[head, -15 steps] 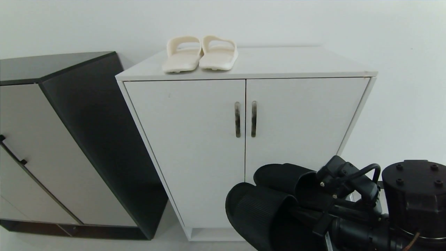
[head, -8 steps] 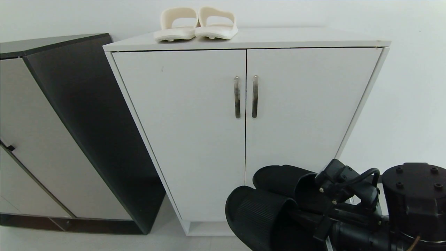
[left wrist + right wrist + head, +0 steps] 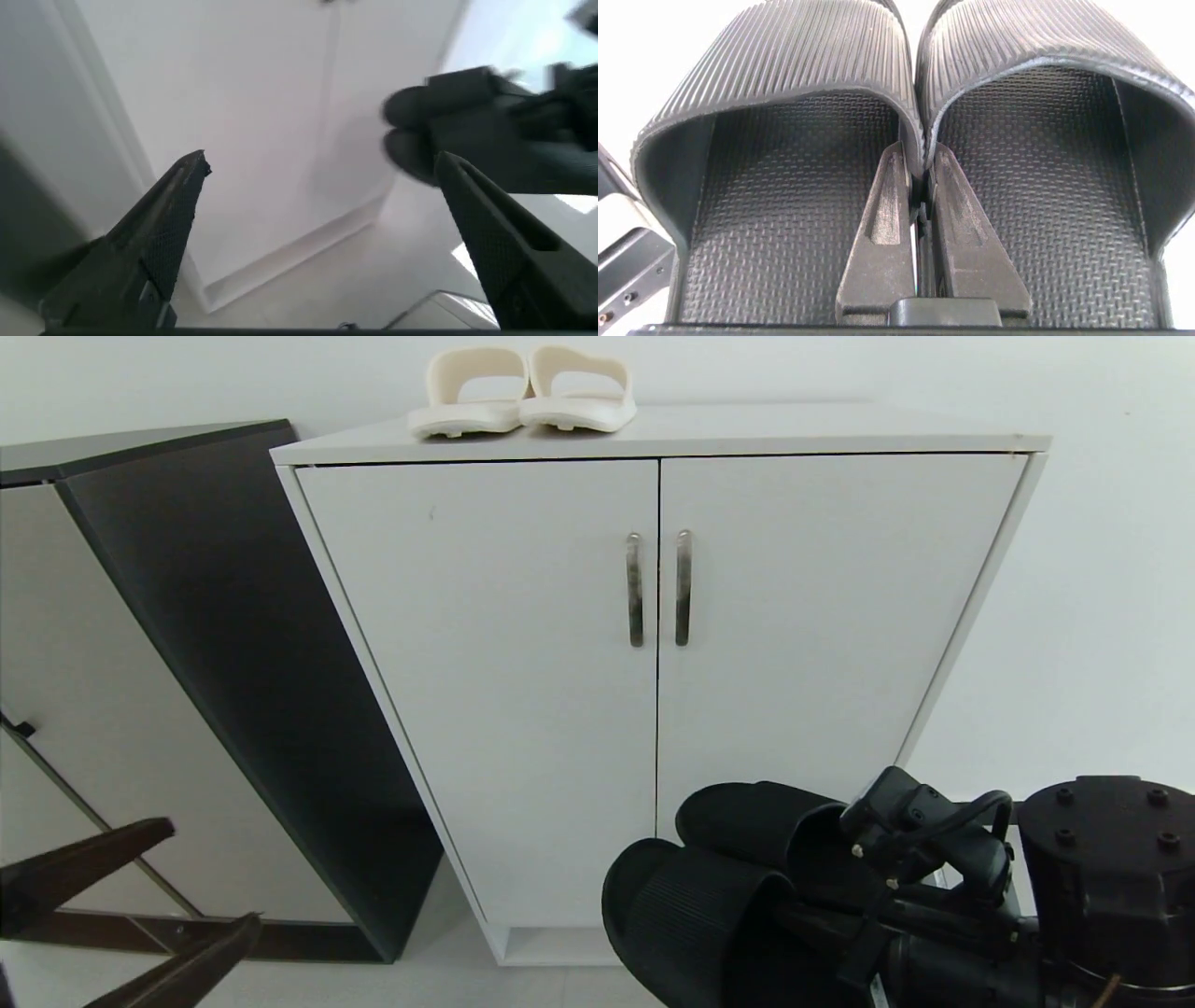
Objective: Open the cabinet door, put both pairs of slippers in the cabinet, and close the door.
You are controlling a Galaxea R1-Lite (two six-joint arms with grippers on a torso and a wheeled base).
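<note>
Two doors on the white cabinet [image 3: 485,756], both flush and closed. Left handle [image 3: 635,590] and right handle [image 3: 682,588] sit just beside each other across the centre seam. Opening step not yet done, by my reading

Right hand [image 3: 917,159]: fingers pressed together on the adjoining inner walls of the black slippers [image 3: 738,868], pinching the pair as one. The pair hangs low in front of the right door [image 3: 822,635]; contact with it cannot be told. Left hand [image 3: 215,871]: fingers spread wide, nothing between them, low and far left, in front of the dark cabinet [image 3: 233,644]. Cream slippers [image 3: 523,392] rest side by side on the cabinet top above the left door [image 3: 504,709], heels close to the front edge

Risks, as judged:
1. Handles are close-set, so spread fingers may hook both or slide off into the seam, pulling the wrong door or none
2. The black pair lies in the right door's swing path; opening that door would likely strike the toes and lever them out of the pinch
3. The pinch holds only a thin strip of two soft walls; a jolt could let one slipper slide free and drop to the floor [image 3: 448,980]
4. The left hand is close to the dark cabinet; a wide sweep toward the handle could clip its front corner
5. A hard tug could shake the cabinet and walk the cream pair off the front edge
</note>
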